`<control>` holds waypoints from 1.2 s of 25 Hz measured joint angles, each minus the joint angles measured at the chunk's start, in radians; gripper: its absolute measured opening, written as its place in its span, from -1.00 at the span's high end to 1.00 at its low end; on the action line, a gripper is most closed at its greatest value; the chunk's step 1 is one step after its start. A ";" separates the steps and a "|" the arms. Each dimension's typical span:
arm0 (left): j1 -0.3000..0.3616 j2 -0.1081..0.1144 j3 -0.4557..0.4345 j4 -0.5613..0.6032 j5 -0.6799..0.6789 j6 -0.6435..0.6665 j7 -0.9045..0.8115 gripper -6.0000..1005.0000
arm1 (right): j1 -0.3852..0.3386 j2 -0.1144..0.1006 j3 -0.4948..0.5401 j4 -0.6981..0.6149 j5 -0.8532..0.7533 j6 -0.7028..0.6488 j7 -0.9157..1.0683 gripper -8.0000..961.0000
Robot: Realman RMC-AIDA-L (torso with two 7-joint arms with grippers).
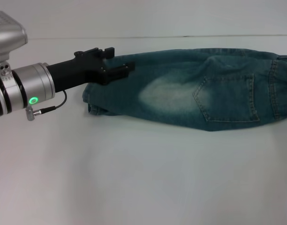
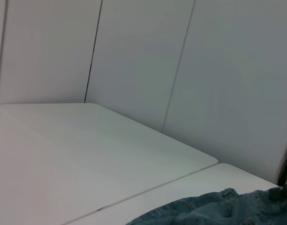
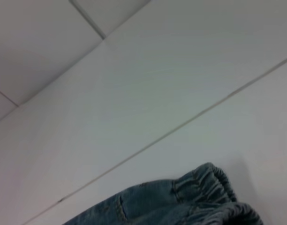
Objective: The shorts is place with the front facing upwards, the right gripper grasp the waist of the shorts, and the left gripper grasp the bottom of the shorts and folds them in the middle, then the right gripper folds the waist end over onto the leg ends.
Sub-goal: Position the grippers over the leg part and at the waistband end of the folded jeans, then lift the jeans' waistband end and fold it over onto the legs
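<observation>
The left gripper [image 1: 116,62] rests with jaws parted over the shorts [image 1: 190,91]. The shorts' waist end is cut off at the frame edge. The right gripper is out of sight.

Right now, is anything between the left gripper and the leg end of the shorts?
Nothing visible. The left gripper is already at the leg end of the folded shorts, over the denim's edge.

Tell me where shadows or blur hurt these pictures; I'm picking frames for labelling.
Head view: even lighting, a soft shadow under the shorts, left claw sharp. Left wrist view: denim edge blurred. Right wrist view: waistband slightly soft, faint shadow beside it on the table.
</observation>
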 joint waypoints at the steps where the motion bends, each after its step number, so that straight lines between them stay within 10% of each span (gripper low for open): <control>1: 0.001 0.000 0.006 0.000 -0.002 0.000 0.001 -0.53 | 0.005 -0.002 -0.001 0.000 -0.015 0.000 0.013 -0.94; 7: -0.003 -0.001 0.018 -0.014 -0.010 0.000 0.018 -0.53 | 0.022 -0.013 -0.006 0.008 -0.080 0.000 0.062 -0.90; 17: -0.002 -0.003 0.057 -0.100 -0.165 -0.005 0.225 -0.53 | 0.018 0.000 0.000 -0.060 -0.095 -0.074 0.031 -0.03; 23: -0.030 -0.003 0.164 -0.332 -0.543 -0.105 0.645 -0.37 | 0.021 0.001 0.003 -0.078 -0.088 -0.119 0.034 0.54; 30: -0.088 -0.003 0.221 -0.516 -0.815 -0.130 0.934 0.30 | 0.018 0.009 0.004 -0.162 -0.082 -0.221 0.054 0.74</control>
